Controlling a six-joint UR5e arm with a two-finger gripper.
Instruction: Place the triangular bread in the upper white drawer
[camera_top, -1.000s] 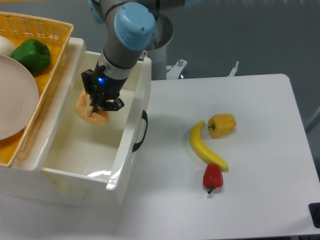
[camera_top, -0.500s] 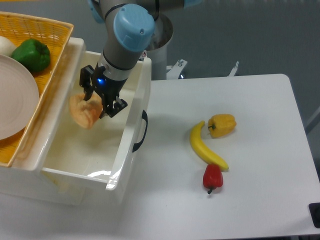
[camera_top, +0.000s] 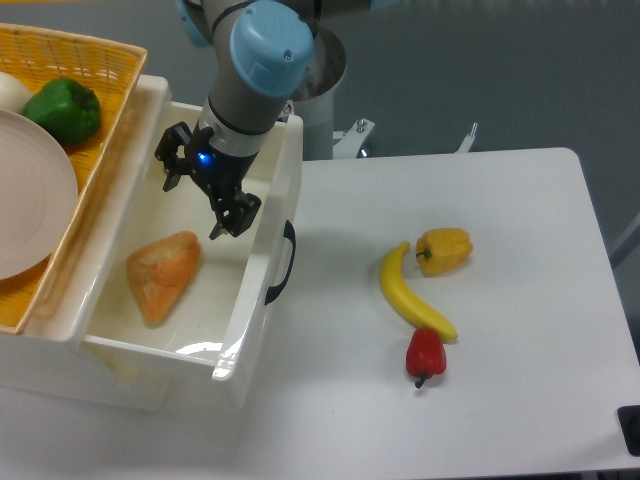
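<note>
Dropped from the wide-open pincer (camera_top: 204, 194), the triangular bread (camera_top: 160, 275) now lies unobscured inside the upper white drawer (camera_top: 262, 240).

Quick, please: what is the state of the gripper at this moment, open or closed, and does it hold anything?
Two-finger gripper: open, holding nothing. The orange-tan triangular bread lies free inside the deep white plastic drawer, below the gripper.

White plate (camera_top: 30, 195) cut off left.
</note>
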